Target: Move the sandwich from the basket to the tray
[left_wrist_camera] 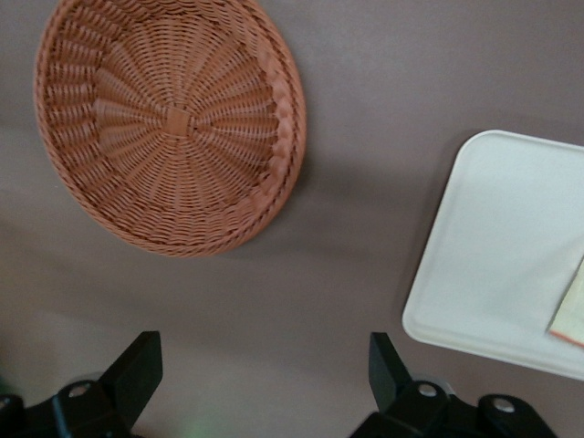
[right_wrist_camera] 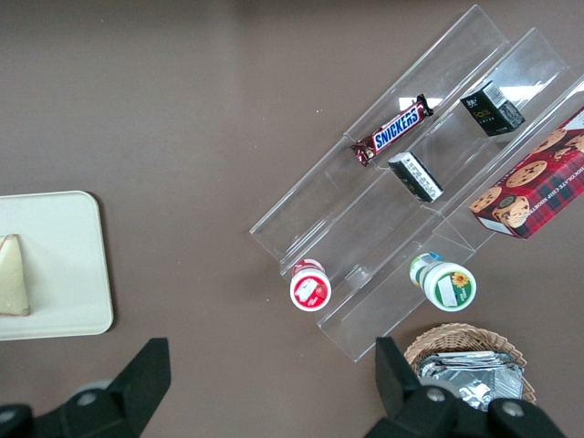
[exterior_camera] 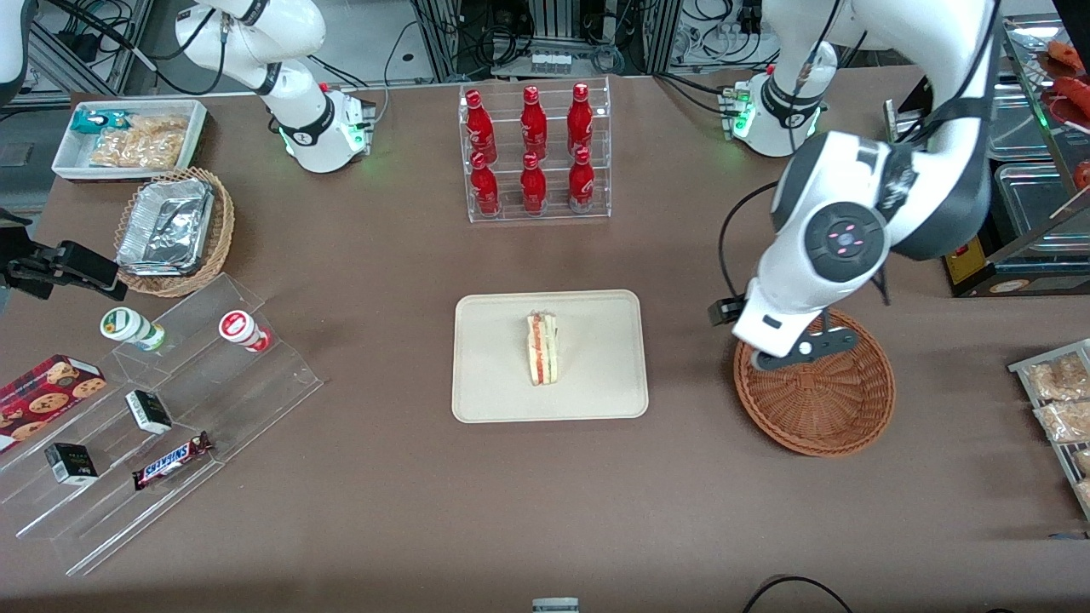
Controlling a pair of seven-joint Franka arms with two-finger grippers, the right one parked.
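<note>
brown table, gripper above

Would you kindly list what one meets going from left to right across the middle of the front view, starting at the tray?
Tray → sandwich → open pincer over the basket's rim → basket.

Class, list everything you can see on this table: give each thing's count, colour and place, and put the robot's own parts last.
sandwich: 1, white, red-green filling, on the tray
tray: 1, cream, table centre
basket: 1, reddish-brown, empty, beside tray toward working arm
bottles: 6, red, in clear rack
foil containers: silver stack, in tan basket
Snickers bar: 1, on clear stepped stand
cookie box: 1, red, on stand
tool: 1, black, open, above table between basket and tray
</note>
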